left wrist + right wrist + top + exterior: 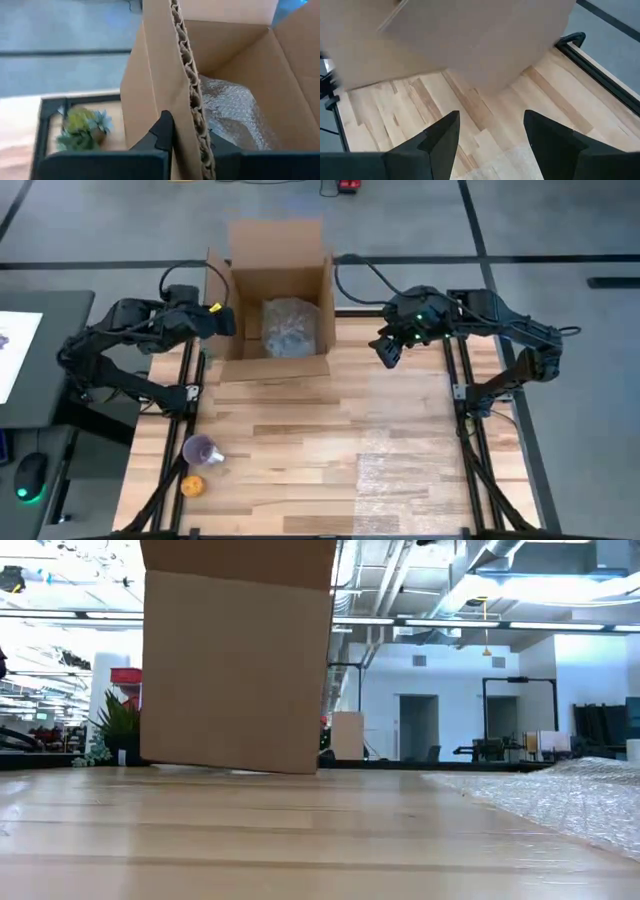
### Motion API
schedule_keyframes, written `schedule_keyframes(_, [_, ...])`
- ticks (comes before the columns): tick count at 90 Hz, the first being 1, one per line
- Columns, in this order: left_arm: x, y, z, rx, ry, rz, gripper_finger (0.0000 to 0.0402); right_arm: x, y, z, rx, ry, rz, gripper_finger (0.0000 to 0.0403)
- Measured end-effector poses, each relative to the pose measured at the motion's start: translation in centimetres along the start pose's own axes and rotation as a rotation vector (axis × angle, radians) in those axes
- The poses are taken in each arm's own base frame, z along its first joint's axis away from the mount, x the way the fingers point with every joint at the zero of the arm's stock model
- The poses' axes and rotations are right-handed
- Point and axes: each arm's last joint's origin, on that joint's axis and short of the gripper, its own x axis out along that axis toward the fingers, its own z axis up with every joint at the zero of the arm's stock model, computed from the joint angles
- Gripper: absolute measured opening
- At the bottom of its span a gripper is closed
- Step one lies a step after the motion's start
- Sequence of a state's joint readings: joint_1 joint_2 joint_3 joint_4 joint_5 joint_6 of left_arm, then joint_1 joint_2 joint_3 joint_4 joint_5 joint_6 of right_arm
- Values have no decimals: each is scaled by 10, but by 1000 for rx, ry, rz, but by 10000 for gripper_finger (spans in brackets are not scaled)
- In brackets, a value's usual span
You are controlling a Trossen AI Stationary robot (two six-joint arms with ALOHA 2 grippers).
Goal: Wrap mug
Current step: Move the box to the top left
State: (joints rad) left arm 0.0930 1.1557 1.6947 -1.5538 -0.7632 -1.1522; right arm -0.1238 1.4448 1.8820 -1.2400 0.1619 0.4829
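The butcher-block table fills the middle of the overhead frame, and at its upper centre stands the open cardboard box, flaps spread. Down in the lower right of that frame lies the sheet of bubble wrap, flat on the wood.

Inside the box, in its middle, sits the bubble-wrapped bundle. I judge that not to be the mug, which is still unwrapped and outside the box.

My left gripper is at the box's left wall, upper left of centre in the overhead frame. In the left wrist picture my fingers pinch that corrugated wall between them, one outside, one inside. My right gripper hangs above bare table just right of the box, its fingers spread and holding nothing.

At the lower left edge of the table lie the small purple mug and an orange object, well apart from the box.

I reckon the mug is still to be wrapped. Next I should let go of the wall cleanly, without dragging the box.
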Motion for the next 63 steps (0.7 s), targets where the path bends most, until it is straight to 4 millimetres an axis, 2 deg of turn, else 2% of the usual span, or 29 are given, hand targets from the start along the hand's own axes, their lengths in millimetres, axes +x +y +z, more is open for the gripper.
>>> schedule_keyframes(16, [2,0,-1,33,2,23,0,0,0,0,14,0,0,214])
schedule_keyframes(43, [5,2,8,17,-205,136,0,0,0,0,14,1,1,214])
schedule_keyframes(63, [7,4,8,55,-152,136,0,-1,6,-3,-3,7,19,214])
